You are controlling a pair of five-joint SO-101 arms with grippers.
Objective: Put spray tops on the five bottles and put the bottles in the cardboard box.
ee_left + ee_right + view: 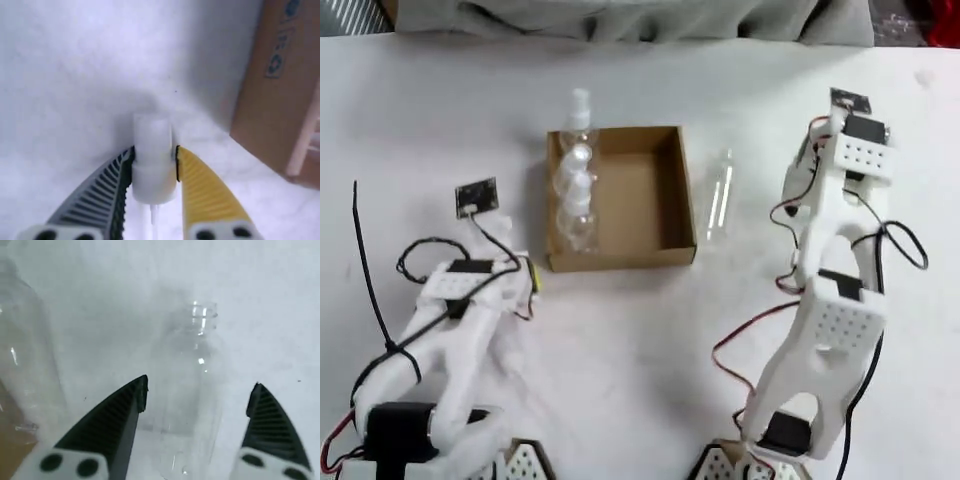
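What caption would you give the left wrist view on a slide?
Left gripper shut on a white spray top, near the cardboard box.

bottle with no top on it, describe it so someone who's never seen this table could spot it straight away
Find the cardboard box in the middle of the white table. Just outside its right wall one clear bottle sits on the table. Three of the other bottles are packed along the left side inside the box, while this one is outside it and its neck is open and bare.
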